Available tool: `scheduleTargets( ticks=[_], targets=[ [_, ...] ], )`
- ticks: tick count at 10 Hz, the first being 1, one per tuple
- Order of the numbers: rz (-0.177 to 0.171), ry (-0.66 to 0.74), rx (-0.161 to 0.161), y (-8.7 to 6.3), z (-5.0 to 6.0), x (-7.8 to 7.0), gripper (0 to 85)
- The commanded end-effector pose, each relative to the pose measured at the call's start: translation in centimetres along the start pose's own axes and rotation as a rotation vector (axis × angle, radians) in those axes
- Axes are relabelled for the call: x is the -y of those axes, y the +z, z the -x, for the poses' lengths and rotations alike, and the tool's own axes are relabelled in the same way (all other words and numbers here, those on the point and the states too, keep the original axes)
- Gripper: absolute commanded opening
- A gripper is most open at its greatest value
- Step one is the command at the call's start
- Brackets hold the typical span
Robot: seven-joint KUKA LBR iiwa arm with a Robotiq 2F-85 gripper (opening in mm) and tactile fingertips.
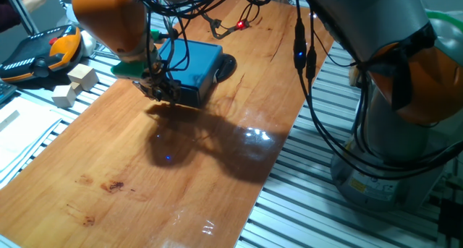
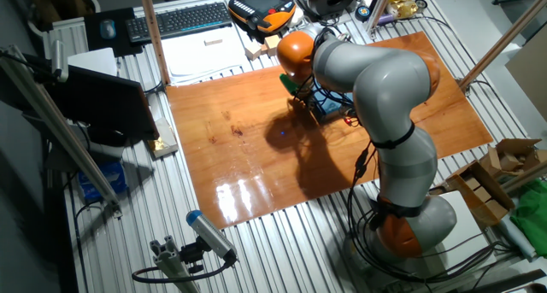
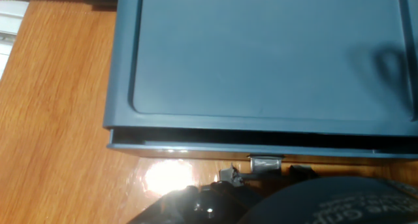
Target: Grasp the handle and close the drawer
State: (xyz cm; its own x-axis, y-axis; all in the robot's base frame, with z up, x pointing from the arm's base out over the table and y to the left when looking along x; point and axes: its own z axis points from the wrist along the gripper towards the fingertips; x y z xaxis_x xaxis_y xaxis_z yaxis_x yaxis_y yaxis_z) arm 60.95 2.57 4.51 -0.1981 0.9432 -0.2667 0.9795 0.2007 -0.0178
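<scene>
The brighter blue box casing (image 1: 197, 58) stands at the far side of the wooden table (image 1: 181, 176); it also shows in the other fixed view (image 2: 330, 107) and fills the hand view (image 3: 261, 54). The drawer (image 3: 196, 144) is a thin dark blue lip that sticks out only slightly from under the casing's front. The handle (image 3: 264, 163), a small grey metal knob, sits at the drawer's front. My gripper (image 3: 264, 177) is right at the knob with its dark fingers either side and looks shut on it; it also shows in both fixed views (image 1: 165, 91) (image 2: 301, 101). The fingertips are largely hidden.
Two pale wooden blocks (image 1: 74, 87) and an orange and black teach pendant (image 1: 43, 51) lie left of the table. A dark round object (image 1: 227, 63) sits to the right of the box. Cables with a red light (image 1: 241, 24) hang over the far end. The robot base (image 1: 391, 132) stands on the right.
</scene>
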Motion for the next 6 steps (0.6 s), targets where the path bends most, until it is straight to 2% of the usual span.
scheduleTargets(
  ticks=[1, 6],
  targets=[
    [-0.001, -0.003, 0.0, 0.04, 0.02, 0.04, 2.0],
    [-0.001, -0.016, -0.013, 0.09, 0.12, 0.14, 2.0]
  ],
)
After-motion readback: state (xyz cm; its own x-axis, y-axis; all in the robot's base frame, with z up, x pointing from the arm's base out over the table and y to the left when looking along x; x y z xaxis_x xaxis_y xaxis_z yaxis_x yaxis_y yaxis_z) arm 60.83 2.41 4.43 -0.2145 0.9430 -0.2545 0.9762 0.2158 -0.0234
